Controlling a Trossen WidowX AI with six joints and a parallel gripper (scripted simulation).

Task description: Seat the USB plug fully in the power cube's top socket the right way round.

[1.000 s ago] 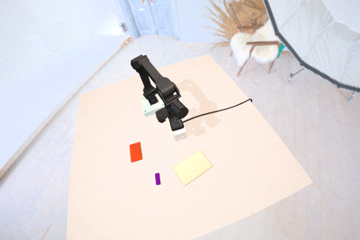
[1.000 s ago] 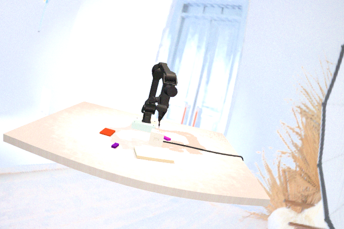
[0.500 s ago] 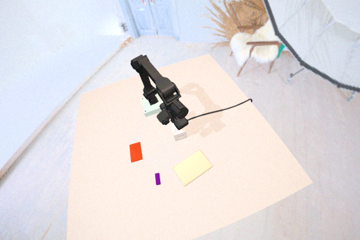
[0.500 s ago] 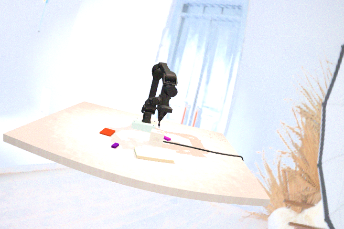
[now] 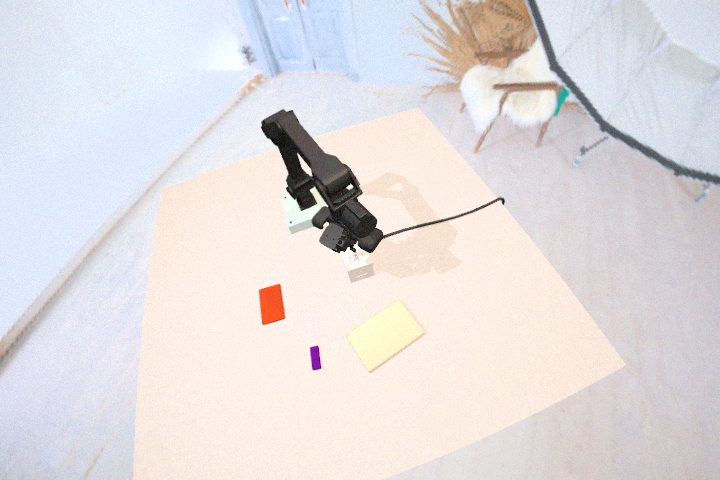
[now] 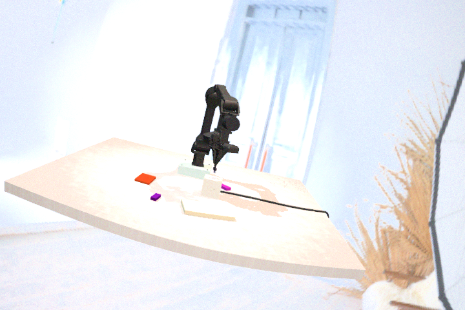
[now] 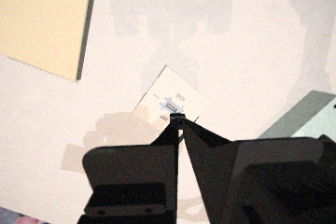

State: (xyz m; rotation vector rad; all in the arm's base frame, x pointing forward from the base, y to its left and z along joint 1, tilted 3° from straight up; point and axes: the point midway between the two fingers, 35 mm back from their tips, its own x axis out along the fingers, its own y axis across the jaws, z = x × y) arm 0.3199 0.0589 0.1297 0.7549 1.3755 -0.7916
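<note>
A small dark USB plug (image 7: pixel 176 117) is clamped between the nearly closed fingers of the black parallel-jaw gripper (image 7: pixel 178 122) and held just above the white power cube (image 7: pixel 172 104) on the pale table (image 6: pixel 93 215). A black cable (image 5: pixel 440 217) lies across the table.

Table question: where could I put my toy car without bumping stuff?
Free patches: the near strip in front of the purple block and yellow pad, and left of the orange card. Crowded: around the power cube, gripper and cable.
</note>
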